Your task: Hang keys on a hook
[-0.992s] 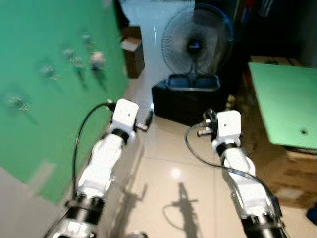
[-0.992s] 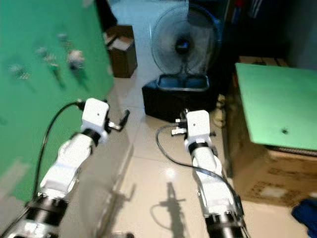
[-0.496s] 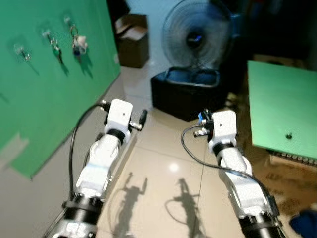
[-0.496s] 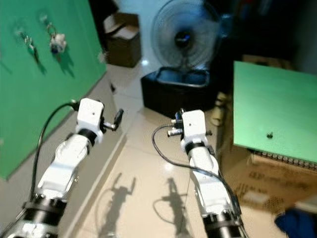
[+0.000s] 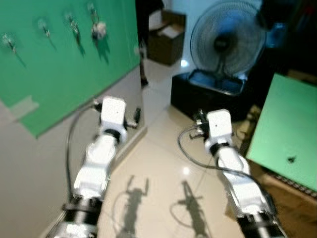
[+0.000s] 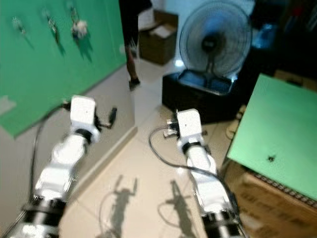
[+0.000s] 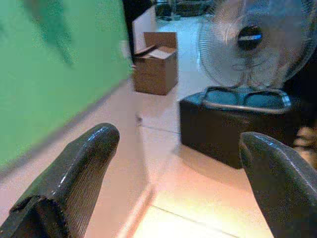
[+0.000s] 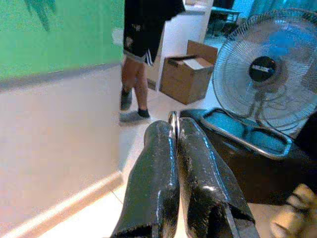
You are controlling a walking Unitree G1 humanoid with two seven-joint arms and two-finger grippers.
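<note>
A green board (image 5: pixel 59 64) covers the wall on my left, with several small hooks along its top. Bunches of keys hang from some of them, one with a white charm (image 5: pixel 98 28). My right gripper (image 8: pixel 174 127) is shut on a thin metal key ring (image 8: pixel 173 117) that pokes out between its fingertips; the rest of the keys is hidden. It hovers over the floor in front of the black box (image 5: pixel 208 94). My left gripper (image 7: pixel 178 136) is open and holds nothing, raised near the wall's base below the board (image 5: pixel 137 116).
A standing fan (image 5: pixel 228 42) sits on the black box straight ahead. An open cardboard box (image 5: pixel 168 37) stands behind it to the left. A person's legs (image 8: pixel 136 74) are by the wall. A green tabletop (image 5: pixel 290 139) over cardboard boxes lies on the right.
The camera has swung, so the board and hooks sit further up and the fan more to the right. A person's legs have come into view. Both arms have moved a little.
</note>
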